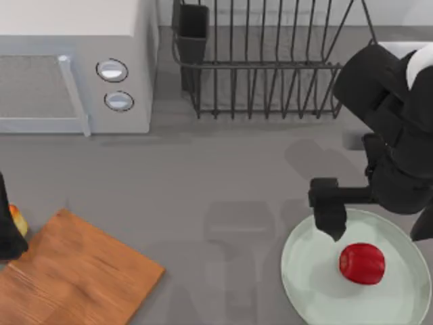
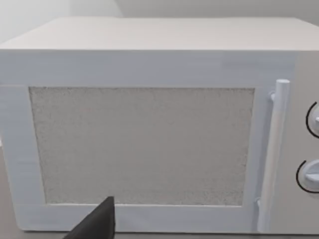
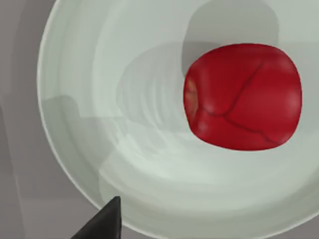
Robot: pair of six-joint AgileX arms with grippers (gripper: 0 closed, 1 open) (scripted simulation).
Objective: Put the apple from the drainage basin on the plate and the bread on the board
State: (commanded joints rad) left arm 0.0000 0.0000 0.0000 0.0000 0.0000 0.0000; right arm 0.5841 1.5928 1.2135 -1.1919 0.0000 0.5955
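A glossy deep-red, slightly blocky apple (image 3: 242,97) lies on the large round pale mint-green plate (image 3: 89,149) with its shallow raised rim, set off from the plate's middle and clear of the rim. Faint darker veins cross its skin (a pale patch marks one side). A dark pointed tip (image 3: 102,223), probably a gripper finger, overlaps the rim, and grey tabletop (image 3: 20,164) borders the plate.

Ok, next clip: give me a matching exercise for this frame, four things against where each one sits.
Things:
1. apple
2. board
3. microwave
4. dish rack

Places:
A. top view's lower left corner of the table
B. back of the table, right of the microwave
C. on the plate, beside the right gripper
D. top view's upper left

Pairs: 1-C, 2-A, 3-D, 4-B
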